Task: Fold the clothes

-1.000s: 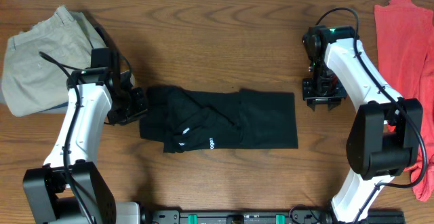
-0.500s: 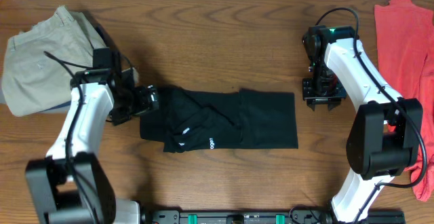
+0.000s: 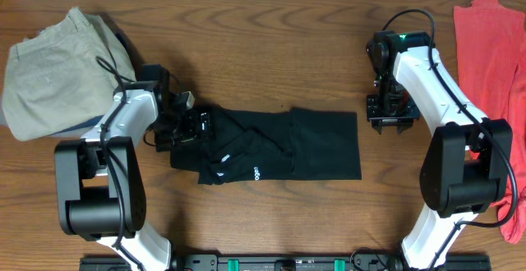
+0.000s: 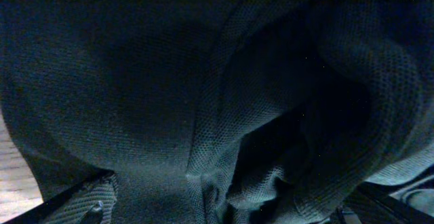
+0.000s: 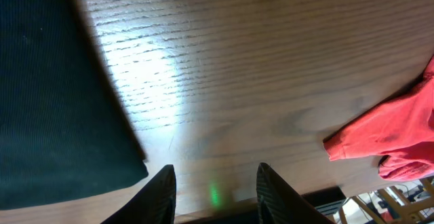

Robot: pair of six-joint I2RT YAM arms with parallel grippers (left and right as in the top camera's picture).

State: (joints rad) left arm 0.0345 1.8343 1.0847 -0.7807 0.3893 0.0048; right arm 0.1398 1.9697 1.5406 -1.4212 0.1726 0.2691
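The black shirt (image 3: 271,144) lies folded into a long band at the table's middle, with small white marks near its front left. My left gripper (image 3: 193,126) sits low over the shirt's left end. Its jaws are open wide, and bunched black fabric (image 4: 169,81) fills the left wrist view between them. My right gripper (image 3: 393,125) hovers over bare wood just right of the shirt (image 5: 54,102), open and empty. Khaki trousers (image 3: 53,70) lie at the far left. A coral-red garment (image 3: 493,57) lies at the far right.
The wooden table (image 3: 271,49) shows bare wood behind and in front of the shirt. A corner of the coral-red garment (image 5: 393,136) lies right of the right gripper (image 5: 215,173). Both arm bases stand on a dark rail (image 3: 288,263) at the front edge.
My left gripper has swung right from beside the shirt onto its left end, and its jaws have opened wide. The right arm has not moved.
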